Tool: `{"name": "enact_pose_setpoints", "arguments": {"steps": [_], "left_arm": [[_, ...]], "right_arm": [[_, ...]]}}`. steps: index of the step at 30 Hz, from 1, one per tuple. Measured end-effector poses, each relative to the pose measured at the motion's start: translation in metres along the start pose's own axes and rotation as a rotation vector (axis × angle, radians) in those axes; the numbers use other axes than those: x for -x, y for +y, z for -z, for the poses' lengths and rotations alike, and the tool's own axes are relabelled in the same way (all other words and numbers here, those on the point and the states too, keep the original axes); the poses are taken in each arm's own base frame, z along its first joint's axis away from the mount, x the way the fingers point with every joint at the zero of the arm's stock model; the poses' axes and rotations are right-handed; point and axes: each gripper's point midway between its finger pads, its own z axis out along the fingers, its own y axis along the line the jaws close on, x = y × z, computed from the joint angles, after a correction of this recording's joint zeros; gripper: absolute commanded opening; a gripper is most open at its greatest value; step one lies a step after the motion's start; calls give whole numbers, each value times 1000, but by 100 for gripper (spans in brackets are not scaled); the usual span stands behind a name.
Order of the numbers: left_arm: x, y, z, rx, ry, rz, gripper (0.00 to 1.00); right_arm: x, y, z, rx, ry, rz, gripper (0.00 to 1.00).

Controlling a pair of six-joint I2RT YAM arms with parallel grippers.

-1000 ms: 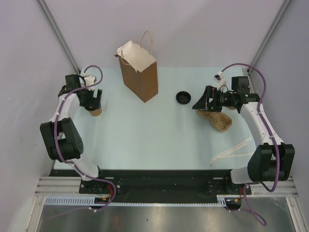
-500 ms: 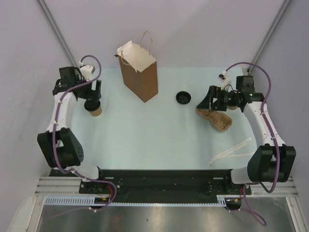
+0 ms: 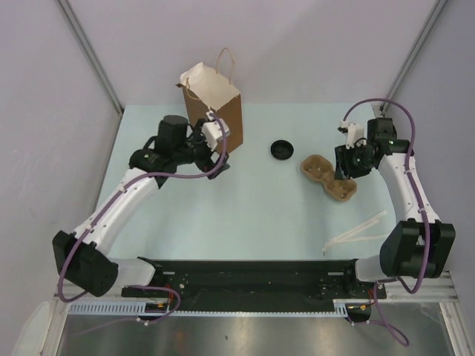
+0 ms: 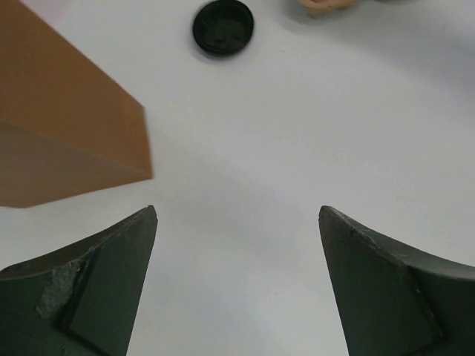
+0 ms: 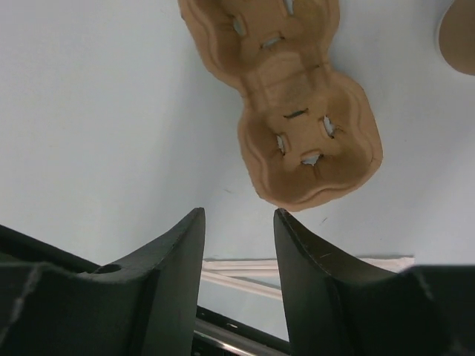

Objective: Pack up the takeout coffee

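- Top external view: the left arm has swung away from the far-left spot where it hung over the cup a second ago. The left claw (image 4: 237, 222) now sits just in front of the paper bag (image 3: 215, 119), toward the middle of the worktop (image 3: 245, 222).
- Left wrist view shows that claw spread wide with nothing between its tips. It faces across bare worktop toward the black lid (image 4: 223, 27), which lies alone between the bag and the tray.
- The right claw (image 5: 239, 215) has narrowed from wide open to a slim gap and holds nothing. It has drawn back to the right side of the pulp tray (image 5: 286, 111) and does not seem to touch it.
- As I judge it, the cup was left behind rather than picked up; it is capped but not bagged. The lid looks like the left arm's likelier next target.
- The cup itself is not visible now. The left arm covers the place at the left where it stood, so it is probably underneath, but I cannot confirm that.
- A tan round edge (image 5: 460, 33) is cut off at the top right corner of the right wrist view. I cannot tell whether it is another cup.
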Motion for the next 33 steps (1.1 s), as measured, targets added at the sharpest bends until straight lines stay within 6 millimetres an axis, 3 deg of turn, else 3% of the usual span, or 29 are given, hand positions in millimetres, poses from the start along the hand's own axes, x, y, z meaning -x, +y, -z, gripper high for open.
{"name": "enact_pose_setpoints", "arguments": {"steps": [5, 9, 17, 25, 33], "left_arm": [[-31, -29, -34, -93, 82, 93, 94], [-33, -39, -43, -117, 84, 149, 94], [-37, -43, -53, -122, 77, 229, 94], [-42, -47, -55, -128, 86, 265, 94], [-44, -48, -56, -128, 85, 273, 94]], "right_arm": [[-19, -14, -27, -28, 131, 38, 46], [-29, -16, -44, -31, 199, 67, 45], [-43, -13, -68, -23, 268, 107, 45], [-45, -13, -87, -23, 293, 133, 43], [-47, -18, -95, -36, 303, 136, 38]]}}
